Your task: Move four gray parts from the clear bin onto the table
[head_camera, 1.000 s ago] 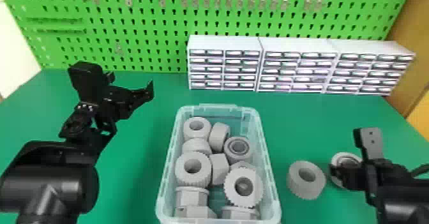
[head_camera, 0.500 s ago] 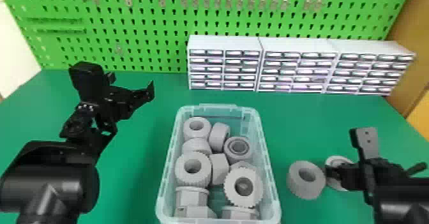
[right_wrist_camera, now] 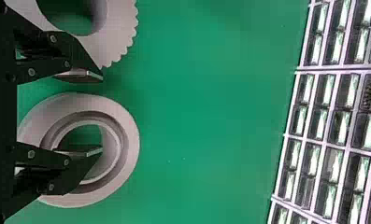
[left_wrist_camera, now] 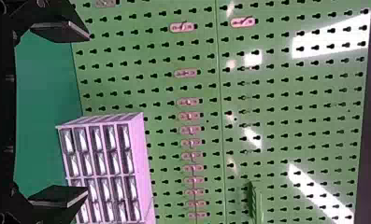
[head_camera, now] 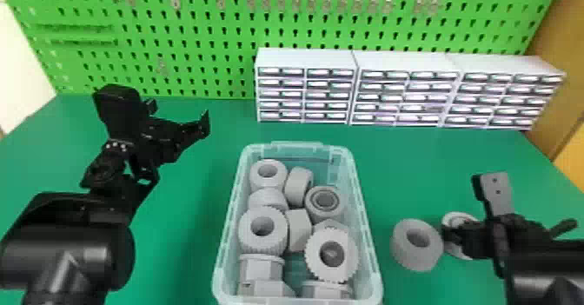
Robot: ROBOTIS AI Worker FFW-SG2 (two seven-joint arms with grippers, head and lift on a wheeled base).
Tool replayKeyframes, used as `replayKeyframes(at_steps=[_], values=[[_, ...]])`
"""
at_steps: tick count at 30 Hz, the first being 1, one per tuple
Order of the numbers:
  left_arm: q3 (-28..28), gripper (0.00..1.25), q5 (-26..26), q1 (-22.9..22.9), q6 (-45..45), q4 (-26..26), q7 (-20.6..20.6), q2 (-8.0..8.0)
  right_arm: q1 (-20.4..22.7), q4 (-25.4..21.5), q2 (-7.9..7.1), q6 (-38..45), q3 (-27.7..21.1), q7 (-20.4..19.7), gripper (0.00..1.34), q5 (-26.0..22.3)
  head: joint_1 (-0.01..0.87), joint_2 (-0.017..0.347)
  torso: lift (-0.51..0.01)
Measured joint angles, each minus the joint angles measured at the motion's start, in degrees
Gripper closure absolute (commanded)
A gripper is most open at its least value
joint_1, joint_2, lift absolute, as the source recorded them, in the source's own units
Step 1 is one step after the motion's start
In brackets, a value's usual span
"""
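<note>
In the head view, the bin [head_camera: 300, 147] stands on the table [head_camera: 187, 260], its parts [head_camera: 300, 187] jumbled at odd angles, so each will likely want its own grip. Right of it lie two parts already out: the gear [head_camera: 404, 256] nearer, the ring [head_camera: 447, 218] beside it. The left arm [head_camera: 65, 252] is left of the bin, where it leaves the right side free. In the left wrist view, the left gripper's [left_wrist_camera: 87, 114] jaws stand wide apart and empty. In the right wrist view, the right gripper's [right_wrist_camera: 101, 113] are apart too, one over the ring's hole, the other outside towards the gear, straddling its wall: a pose suited to pinching or freeing it.
</note>
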Motion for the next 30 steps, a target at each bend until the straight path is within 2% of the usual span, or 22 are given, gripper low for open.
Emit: replayKeyframes(at_steps=[6, 14, 24, 27, 30], values=[[0.2, 0.13, 0.0, 0.07, 0.0, 0.0, -0.2, -0.01, -1.32, -2.57, -0.23, 2.26, 1.01, 0.24, 0.62, -0.28, 0.678, 0.034, -0.05], [0.26, 0.13, -0.06, 0.13, 0.0, 0.0, -0.2, -0.03, -4.89, -7.69, -1.5, 9.22, 4.14, 0.71, 0.62, -0.38, 0.678, 0.034, -0.05], [0.44, 0.13, -0.19, 0.31, 0.0, 0.0, -0.28, -0.01, -11.41, -12.82, -4.85, 21.38, 13.28, 5.22, 0.62, 1.79, 0.678, 0.034, -0.05], [0.48, 0.13, -0.24, 0.32, 0.0, 0.0, -0.34, -0.02, -12.56, -14.62, -4.96, 23.79, 14.99, 5.82, 0.62, 2.02, 0.678, 0.034, -0.05], [0.48, 0.13, -0.31, 0.35, 0.0, 0.0, -0.41, -0.03, -13.29, -16.41, -4.42, 25.97, 16.2, 6.01, 0.62, 2.38, 0.678, 0.034, -0.05]])
